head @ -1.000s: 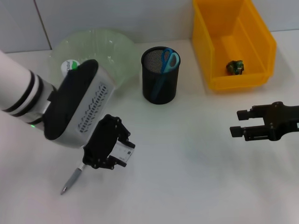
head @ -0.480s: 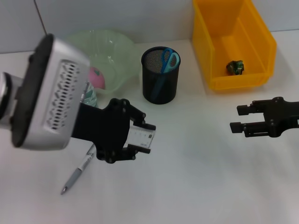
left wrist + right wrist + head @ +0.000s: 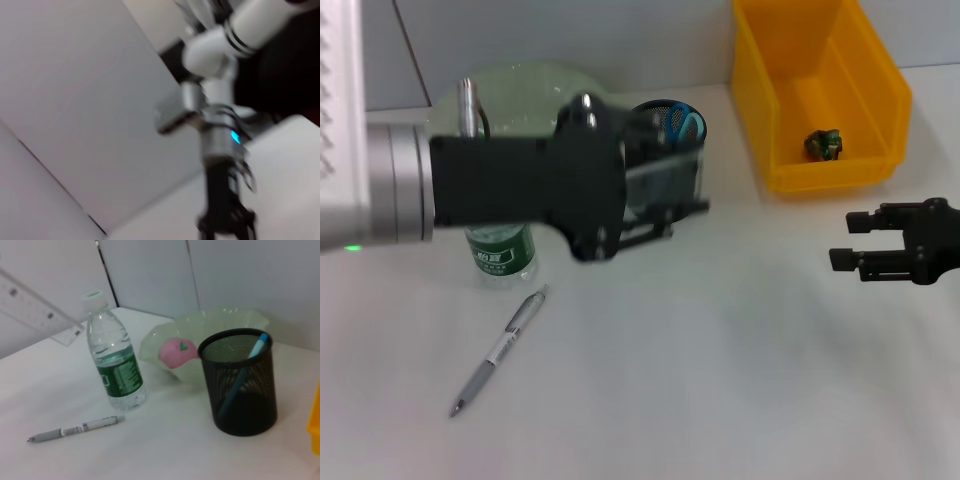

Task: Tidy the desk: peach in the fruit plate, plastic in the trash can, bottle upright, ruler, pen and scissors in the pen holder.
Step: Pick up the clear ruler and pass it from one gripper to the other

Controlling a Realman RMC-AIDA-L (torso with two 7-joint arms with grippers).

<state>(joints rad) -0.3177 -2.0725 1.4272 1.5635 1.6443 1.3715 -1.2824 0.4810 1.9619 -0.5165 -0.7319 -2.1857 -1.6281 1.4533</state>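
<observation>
1. The left claw (image 3: pixel 665 205), clamped on a clear ruler (image 3: pixel 37 307), hangs beside the black pen holder (image 3: pixel 663 160).
2. The right claw (image 3: pixel 855 240) hovers open over the tabletop (image 3: pixel 740 380).
3. A pen (image 3: pixel 500 350) lies near the upright bottle (image 3: pixel 114 360).

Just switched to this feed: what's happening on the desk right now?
The left gripper is carrying the clear ruler toward the black pen holder, where the scissors already stand. The bottle is upright, the peach is in the bowl, and the pen lies on the table. The right gripper waits open by the yellow bin.

White tabletop (image 3: pixel 720 380) below a pale wall (image 3: pixel 240 275).
</observation>
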